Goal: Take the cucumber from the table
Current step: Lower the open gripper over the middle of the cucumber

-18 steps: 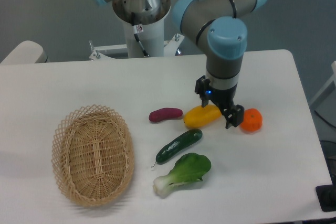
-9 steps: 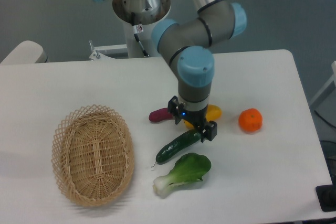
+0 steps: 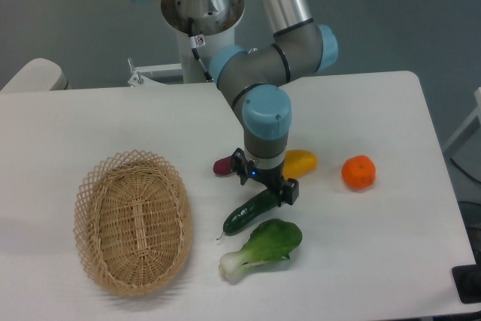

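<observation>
While my black two-finger gripper [image 3: 264, 184] hangs over the upper end of the dark green glossy cucumber [image 3: 249, 212], its jaws stand apart, one on each side. This slender vegetable lies on the white table [image 3: 391, 223], its long axis diagonal, thin stem tip pointing lower left, just above the leafy bok choy [image 3: 263, 247].

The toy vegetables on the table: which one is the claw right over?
The dark green cucumber. The gripper sits over its upper end, while the bok choy, yellow pepper, purple sweet potato and orange lie off to the sides.
</observation>
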